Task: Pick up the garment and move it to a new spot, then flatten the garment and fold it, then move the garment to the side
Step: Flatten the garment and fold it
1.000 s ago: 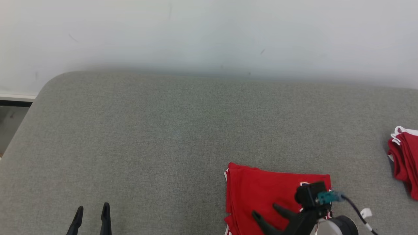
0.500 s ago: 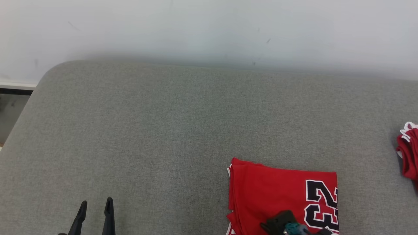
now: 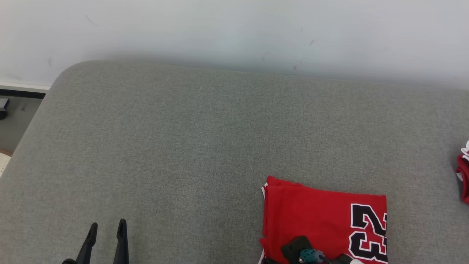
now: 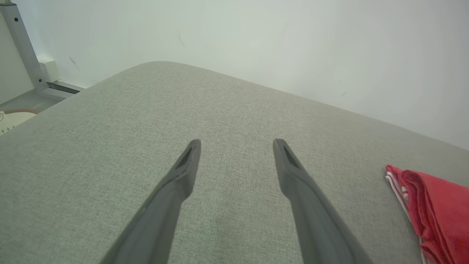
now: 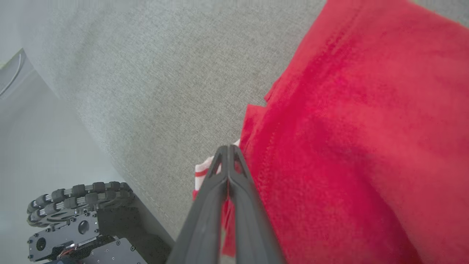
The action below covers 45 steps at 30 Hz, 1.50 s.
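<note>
**R gripper [image 5: 228, 147] closed at near corner of folded red garment [image 3: 315, 216]; move-to-side step in hand.**

Garment lay folded, "23" up, at near-right of grey tabletop [image 3: 183, 146]. R fingers were pressed together at its near-left corner by the striped trim; couldn't tell if a ply was caught. L gripper [image 3: 108, 223] hung over bare tabletop w/ fingers spread, holding nothing. To do it well, probably: confirm all layers are pinched, not just the top ply, then drag low and slow so the fold keeps. Tabletop's near edge [image 5: 121, 165] ran close by the grip, so don't pull toward the robot. Wide bare room to the left and beyond; another red garment [image 3: 463, 176] sat at far right, well apart.
</note>
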### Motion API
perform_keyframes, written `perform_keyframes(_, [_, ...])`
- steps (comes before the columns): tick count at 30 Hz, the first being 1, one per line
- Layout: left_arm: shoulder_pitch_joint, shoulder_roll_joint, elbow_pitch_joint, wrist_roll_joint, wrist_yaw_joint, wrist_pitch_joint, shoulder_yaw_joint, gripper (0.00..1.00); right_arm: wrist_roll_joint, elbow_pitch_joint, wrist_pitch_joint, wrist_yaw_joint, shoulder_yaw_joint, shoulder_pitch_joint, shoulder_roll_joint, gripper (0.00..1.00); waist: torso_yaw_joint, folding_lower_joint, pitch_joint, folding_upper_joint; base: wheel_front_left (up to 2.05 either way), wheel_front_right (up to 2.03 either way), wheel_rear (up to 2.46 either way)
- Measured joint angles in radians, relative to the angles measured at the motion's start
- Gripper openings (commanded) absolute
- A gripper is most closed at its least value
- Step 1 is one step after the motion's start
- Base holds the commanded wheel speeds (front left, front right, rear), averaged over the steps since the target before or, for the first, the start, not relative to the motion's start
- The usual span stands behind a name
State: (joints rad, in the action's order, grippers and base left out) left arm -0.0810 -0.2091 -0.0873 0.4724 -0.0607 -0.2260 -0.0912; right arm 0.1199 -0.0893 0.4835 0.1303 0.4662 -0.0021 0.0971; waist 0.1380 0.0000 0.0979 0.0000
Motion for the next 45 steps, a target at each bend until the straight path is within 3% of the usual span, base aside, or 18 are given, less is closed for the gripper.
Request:
perform_keyframes(10, [0.000, -0.004, 0.000, 0.004, 0.008, 0.000, -0.006, 1.00, 0.096, -0.090, -0.048, 0.000, 0.053, -0.060, -0.016, 0.00, -0.004, 0.0000, -0.007, 0.0000, 0.00, 0.00, 0.00])
perform_keyframes(11, [0.000, -0.005, 0.000, 0.004, 0.008, 0.000, -0.007, 1.00, 0.075, -0.096, -0.044, 0.000, 0.054, -0.066, -0.013, 0.30, -0.004, 0.0000, -0.008, 0.0000, 0.00, 0.00, 0.00])
perform_keyframes(12, [0.000, -0.006, 0.001, 0.004, 0.008, 0.000, -0.007, 1.00, 0.058, -0.097, -0.044, 0.000, 0.055, -0.071, -0.007, 0.80, -0.003, 0.0000, -0.008, 0.0000, 0.00, 0.00, 0.00])
perform_keyframes(13, [0.000, -0.007, 0.001, 0.004, 0.008, 0.000, -0.007, 1.00, 0.047, -0.093, -0.045, 0.000, 0.050, -0.072, -0.002, 1.00, -0.003, 0.0000, -0.009, 0.0000, 0.00, 0.00, 0.00])
perform_keyframes(18, [-0.002, -0.010, 0.005, 0.005, 0.010, 0.000, -0.009, 1.00, -0.008, 0.035, -0.030, 0.000, 0.031, -0.032, 0.040, 1.00, 0.000, -0.0001, -0.013, 0.0000, 0.00, 0.00, 0.00])
perform_keyframes(26, [-0.016, -0.010, 0.007, 0.008, 0.014, -0.003, -0.014, 1.00, -0.069, 0.191, -0.084, 0.000, 0.035, 0.113, 0.182, 1.00, -0.004, 0.0000, -0.014, 0.0000, 0.00, 0.00, 0.00])
perform_keyframes(34, [-0.009, -0.010, -0.002, 0.012, 0.012, -0.003, -0.024, 1.00, -0.105, 0.156, -0.176, 0.000, 0.017, 0.135, 0.214, 1.00, -0.020, 0.0000, -0.014, 0.0000, 0.00, 0.00, 0.00])
perform_keyframes(44, [0.001, -0.019, -0.017, 0.017, 0.007, -0.003, -0.032, 1.00, -0.142, 0.000, -0.276, 0.000, 0.092, 0.061, 0.232, 1.00, -0.006, 0.0000, -0.011, 0.0000, 0.00, 0.00, 0.00])
perform_keyframes(45, [0.001, -0.021, -0.017, 0.018, 0.007, -0.003, -0.032, 1.00, -0.146, -0.017, -0.286, 0.000, 0.090, 0.055, 0.229, 0.89, -0.004, 0.0000, -0.010, 0.0000, 0.00, 0.00, 0.00])
